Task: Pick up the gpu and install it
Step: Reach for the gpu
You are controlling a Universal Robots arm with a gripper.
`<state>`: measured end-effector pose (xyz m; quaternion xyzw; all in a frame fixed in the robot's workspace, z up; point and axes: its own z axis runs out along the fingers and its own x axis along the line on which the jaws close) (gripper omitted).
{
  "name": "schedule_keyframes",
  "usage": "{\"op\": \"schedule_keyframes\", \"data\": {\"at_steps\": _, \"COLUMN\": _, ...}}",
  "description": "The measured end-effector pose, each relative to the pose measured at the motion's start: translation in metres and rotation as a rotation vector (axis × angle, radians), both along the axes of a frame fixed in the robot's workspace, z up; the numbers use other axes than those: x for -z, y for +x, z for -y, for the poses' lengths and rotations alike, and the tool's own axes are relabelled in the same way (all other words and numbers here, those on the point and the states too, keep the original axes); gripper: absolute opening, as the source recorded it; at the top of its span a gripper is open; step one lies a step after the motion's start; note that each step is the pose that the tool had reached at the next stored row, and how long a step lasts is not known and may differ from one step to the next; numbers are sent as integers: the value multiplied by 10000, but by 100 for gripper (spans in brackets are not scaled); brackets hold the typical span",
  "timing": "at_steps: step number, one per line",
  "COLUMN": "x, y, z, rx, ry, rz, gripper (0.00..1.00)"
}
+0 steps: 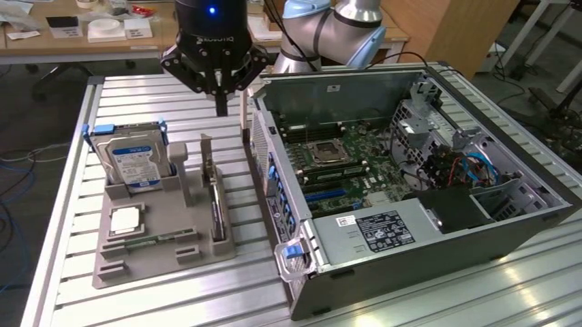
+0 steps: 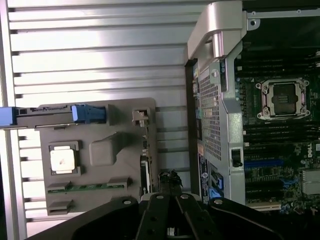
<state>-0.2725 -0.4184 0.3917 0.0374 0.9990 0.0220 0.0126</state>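
The gpu (image 1: 217, 204) stands on its long edge in a slot of the grey holder tray (image 1: 163, 255), its silver end bracket pointing up. From the wrist view I see it edge-on as a thin dark strip, the gpu (image 2: 145, 167). My gripper (image 1: 221, 109) hangs above the table's far side, between the tray and the open computer case (image 1: 364, 238). Its fingers are shut together with nothing in them. It is well above and beyond the gpu, apart from it. The fingers (image 2: 159, 215) show from the wrist view too.
A hard drive (image 1: 135, 160) with a blue-white label stands in the tray's far end. A processor chip (image 1: 125, 219) and a memory stick (image 1: 150, 240) lie in the tray. Inside the case the motherboard (image 1: 337, 163) lies exposed, with blue slots (image 1: 332, 196) near its front.
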Motion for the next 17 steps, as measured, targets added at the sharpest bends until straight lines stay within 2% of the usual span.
{"op": "schedule_keyframes", "data": {"at_steps": 8, "x": 0, "y": -7, "z": 121, "rx": -1, "ry": 0, "rz": 0, "gripper": 11}}
{"op": "schedule_keyframes", "data": {"at_steps": 17, "x": 4, "y": -174, "z": 144, "rx": -1, "ry": 0, "rz": 17, "gripper": 11}}
